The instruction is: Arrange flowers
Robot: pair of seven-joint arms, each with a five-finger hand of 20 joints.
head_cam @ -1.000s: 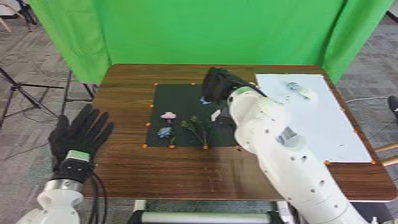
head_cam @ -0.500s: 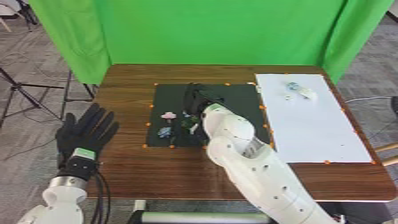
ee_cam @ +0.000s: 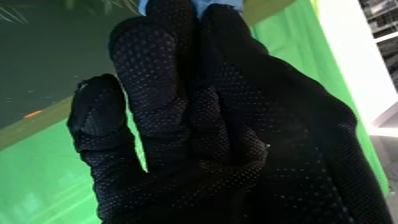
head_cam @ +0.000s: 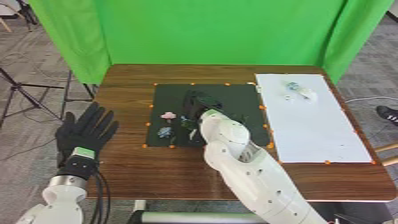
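My right arm point(head_cam: 258, 175) stretches forward and slants inward, the right hand point(head_cam: 200, 102) ahead of me, its thumb point(ee_cam: 306, 105) and fingers point(ee_cam: 151, 75) pinched together at their tips. Off to my left, my left hand point(head_cam: 82, 137) is open, fingers straight, spread and pointing forward.

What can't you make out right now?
- Right wrist view: pale blue thing, cut off by the top edge, partly behind the right hand; whether it's held is unclear.
- Right wrist view: greenery, cut off by the top edge.
- Head view: dark mat under the right arm, hidden by it.
- Head view: pale item on white sheet, too small to identify.
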